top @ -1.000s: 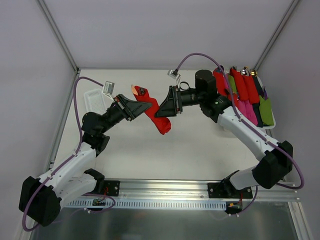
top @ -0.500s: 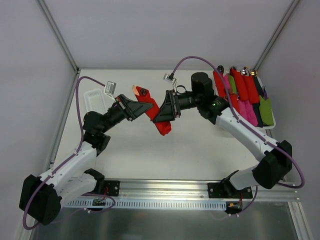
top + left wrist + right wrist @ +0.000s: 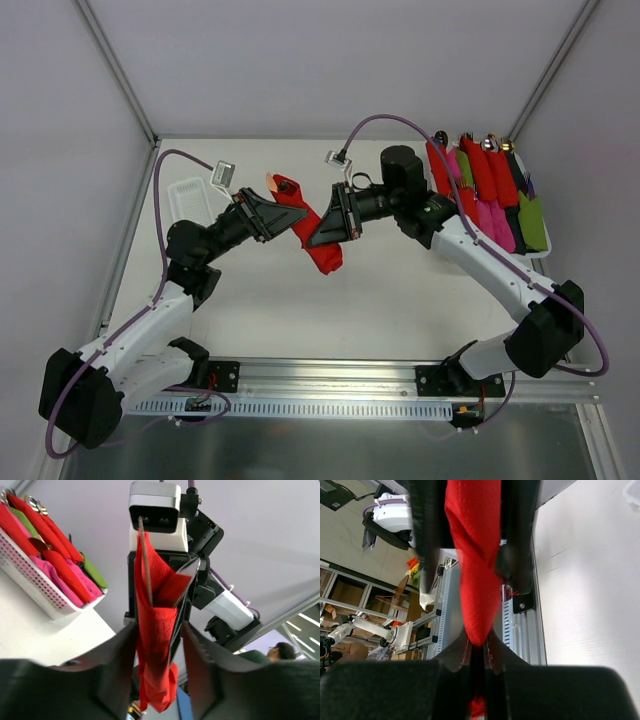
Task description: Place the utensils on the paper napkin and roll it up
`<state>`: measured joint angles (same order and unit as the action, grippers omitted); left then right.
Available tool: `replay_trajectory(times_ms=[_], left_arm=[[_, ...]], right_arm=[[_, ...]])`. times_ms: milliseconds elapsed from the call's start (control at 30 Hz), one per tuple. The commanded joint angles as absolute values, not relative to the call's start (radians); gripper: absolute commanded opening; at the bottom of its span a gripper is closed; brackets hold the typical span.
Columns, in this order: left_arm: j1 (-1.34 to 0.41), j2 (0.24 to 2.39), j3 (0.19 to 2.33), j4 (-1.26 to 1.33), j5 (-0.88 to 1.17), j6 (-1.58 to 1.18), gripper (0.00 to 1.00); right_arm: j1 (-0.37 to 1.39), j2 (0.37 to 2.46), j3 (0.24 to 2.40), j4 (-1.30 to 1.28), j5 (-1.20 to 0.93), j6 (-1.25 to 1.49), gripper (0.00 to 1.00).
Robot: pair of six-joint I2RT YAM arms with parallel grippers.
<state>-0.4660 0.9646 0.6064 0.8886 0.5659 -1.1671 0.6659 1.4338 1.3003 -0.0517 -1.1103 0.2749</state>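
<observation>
Napkin held mid-air: your paper napkin (image 3: 322, 250), rolled, hangs over the middle of the table (image 3: 400, 300) between both arms. Overhead you see red with a pale tip. The left wrist camera shows a slim utensil (image 3: 145, 560) handle inside the fold, with the left gripper (image 3: 158, 630) opening around the roll. The right gripper (image 3: 478, 650) pinches the roll tight.

The paper napkin (image 3: 318, 245), bright red, is rolled into a twisted bundle and held slanted above the middle of the worktop (image 3: 300, 310). A slim utensil (image 3: 145, 560) is seen protruding from its open end.
</observation>
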Motion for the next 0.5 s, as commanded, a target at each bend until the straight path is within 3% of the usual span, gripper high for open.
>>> replay_trajectory(times_ms=[0,67,100,133,233,467], left_arm=[[-0.476,0.927,0.664,0.859,0.539,-1.097,0.55],[-0.474,0.872,0.683,0.72,0.516,-1.023,0.68],[-0.474,0.858,0.69,0.672,0.505,-0.999,0.83],[-0.474,0.842,0.707,0.628,0.491,-0.961,0.88],[-0.474,0.813,0.707,0.531,0.479,-0.93,0.94],[-0.472,0.805,0.681,0.505,0.517,-0.92,0.96]], right_arm=[[0.67,1.393,1.322,-0.029,-1.129,0.242,0.0],[0.66,1.382,1.331,-0.029,-1.123,0.236,0.0],[0.647,1.378,1.336,-0.029,-1.12,0.236,0.0],[0.643,1.371,1.348,-0.031,-1.12,0.236,0.0],[0.632,1.361,1.367,-0.031,-1.108,0.236,0.0],[0.526,1.342,1.379,-0.101,-1.088,0.218,0.0]])
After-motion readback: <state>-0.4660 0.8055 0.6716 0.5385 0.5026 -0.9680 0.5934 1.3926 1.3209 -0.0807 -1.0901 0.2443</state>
